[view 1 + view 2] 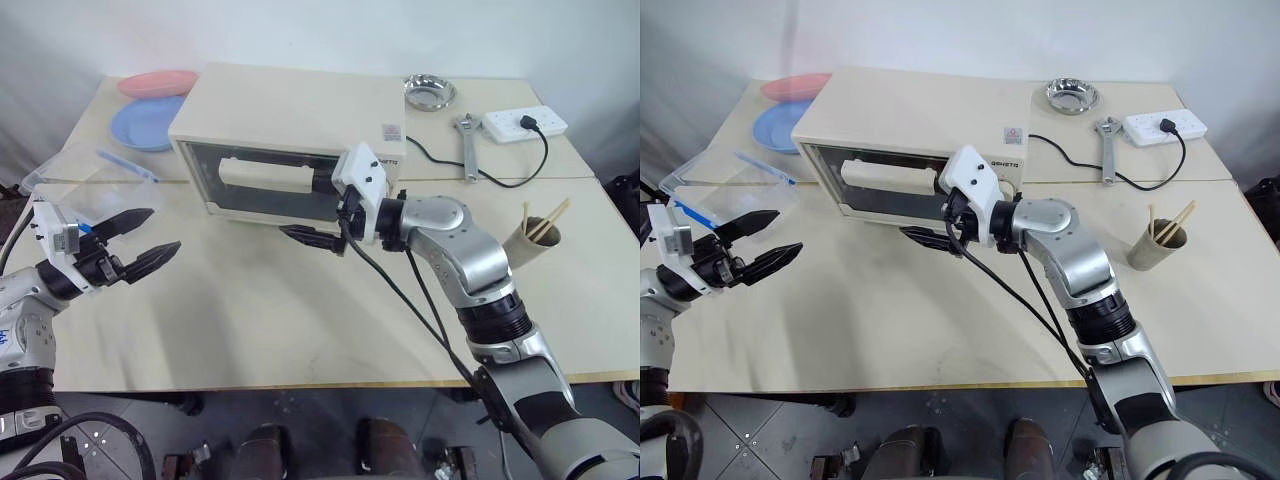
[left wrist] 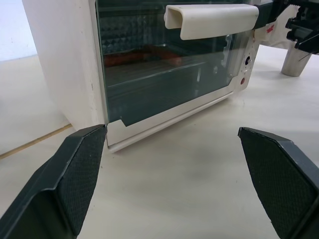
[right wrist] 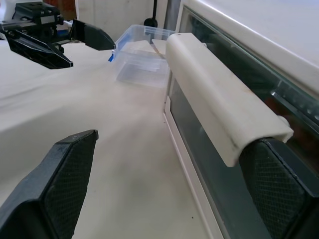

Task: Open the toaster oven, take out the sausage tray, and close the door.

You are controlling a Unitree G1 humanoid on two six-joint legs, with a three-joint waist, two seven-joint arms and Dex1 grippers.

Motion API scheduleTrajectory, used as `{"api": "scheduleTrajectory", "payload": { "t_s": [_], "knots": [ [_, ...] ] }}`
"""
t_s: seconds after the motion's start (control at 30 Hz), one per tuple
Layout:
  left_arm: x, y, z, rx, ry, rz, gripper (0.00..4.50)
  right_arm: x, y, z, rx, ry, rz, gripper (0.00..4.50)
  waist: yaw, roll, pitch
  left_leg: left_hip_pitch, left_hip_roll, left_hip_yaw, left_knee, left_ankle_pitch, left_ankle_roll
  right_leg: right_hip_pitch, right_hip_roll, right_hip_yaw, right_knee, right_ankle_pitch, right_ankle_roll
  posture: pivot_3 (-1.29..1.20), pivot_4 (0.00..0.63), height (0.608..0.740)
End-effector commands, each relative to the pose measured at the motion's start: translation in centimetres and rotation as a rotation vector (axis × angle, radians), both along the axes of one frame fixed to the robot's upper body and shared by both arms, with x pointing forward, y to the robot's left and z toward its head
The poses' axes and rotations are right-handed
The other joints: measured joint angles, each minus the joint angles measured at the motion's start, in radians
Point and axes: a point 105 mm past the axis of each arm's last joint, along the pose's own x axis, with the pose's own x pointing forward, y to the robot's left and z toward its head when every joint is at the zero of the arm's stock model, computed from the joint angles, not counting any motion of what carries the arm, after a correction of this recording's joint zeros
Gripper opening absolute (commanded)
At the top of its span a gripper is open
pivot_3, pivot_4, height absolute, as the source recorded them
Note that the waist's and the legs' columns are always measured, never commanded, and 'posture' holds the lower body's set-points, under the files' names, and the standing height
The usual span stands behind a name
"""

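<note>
The cream-white toaster oven [image 1: 290,110] stands mid-table with its glass door [image 2: 164,74] closed. Behind the glass, the left wrist view shows the sausage tray [image 2: 149,82] holding red sausages [image 2: 134,58]. My right gripper [image 1: 318,210] is open at the right end of the bar handle [image 3: 219,99]. One finger [image 3: 279,189] sits just under that end of the handle, and the other [image 1: 310,238] hangs in front of the door. My left gripper [image 1: 148,240] is open and empty. It hovers over the table to the left of the oven and points toward it.
A clear plastic box with blue clips [image 1: 90,185] lies near my left gripper. Blue [image 1: 145,125] and pink [image 1: 158,82] plates sit at the back left. A steel bowl [image 1: 430,92], a wrench [image 1: 468,145], a power strip [image 1: 525,122] and a cup of chopsticks [image 1: 530,240] are on the right.
</note>
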Motion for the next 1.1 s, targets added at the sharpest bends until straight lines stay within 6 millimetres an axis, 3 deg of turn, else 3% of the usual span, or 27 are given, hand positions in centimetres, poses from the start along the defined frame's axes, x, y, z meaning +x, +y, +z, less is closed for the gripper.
{"api": "scheduleTrajectory", "payload": {
  "t_s": [0.03,0.2,0.4,0.57,0.9,1.0,1.1],
  "knots": [
    [-0.3,0.3,1.6,-0.009,-0.069,0.016,4.50,-1.8,1.0,2.2,0.052,-0.085,0.099,4.44,-0.001,0.000,0.000,0.000,0.000,0.000,0.000,0.000,0.000,0.000,0.000,0.000,0.000,0.000,0.000,0.00,0.150,0.740],
    [0.1,0.7,1.9,-0.012,-0.064,0.040,4.50,-3.2,1.2,2.0,0.049,-0.084,0.160,4.44,-0.006,0.000,0.000,0.000,0.000,0.000,-0.001,0.000,0.000,-0.001,0.000,0.000,0.000,0.000,0.000,0.00,0.150,0.740],
    [1.3,1.7,4.2,-0.028,-0.083,0.069,4.50,-5.3,1.4,-1.1,-0.037,-0.042,0.236,4.44,-0.007,-0.001,0.001,-0.002,0.000,0.000,-0.001,0.000,0.000,-0.003,0.000,-0.001,0.000,0.000,0.000,0.00,0.150,0.740],
    [1.2,1.6,5.4,-0.060,-0.098,-0.022,3.29,-5.0,1.5,-2.2,-0.049,-0.029,0.211,4.50,-0.017,-0.001,0.001,-0.001,0.000,0.003,-0.001,0.000,0.000,-0.004,0.000,0.000,0.000,0.000,0.000,0.00,0.150,0.740],
    [2.9,1.2,6.7,-0.077,-0.124,-0.081,0.08,-4.9,1.9,-2.9,-0.038,-0.025,0.180,4.50,-0.020,-0.002,0.000,-0.002,0.000,0.002,0.000,0.000,-0.001,-0.004,0.000,-0.001,0.001,0.000,0.000,0.00,0.150,0.740],
    [3.4,0.8,6.9,-0.068,-0.121,-0.099,0.03,-5.0,1.8,-3.0,-0.031,-0.021,0.169,4.50,-0.019,-0.002,0.000,-0.002,0.000,0.002,0.000,0.000,-0.001,-0.004,0.000,-0.001,0.002,0.000,0.000,0.00,0.150,0.740],
    [4.5,-0.2,5.9,0.002,-0.056,-0.111,0.03,-5.3,1.8,-3.1,-0.026,-0.017,0.161,4.50,-0.016,-0.003,0.000,-0.002,0.000,0.002,0.001,0.000,-0.001,-0.004,0.000,-0.001,0.002,0.000,0.000,0.00,0.150,0.740]
  ]
}}
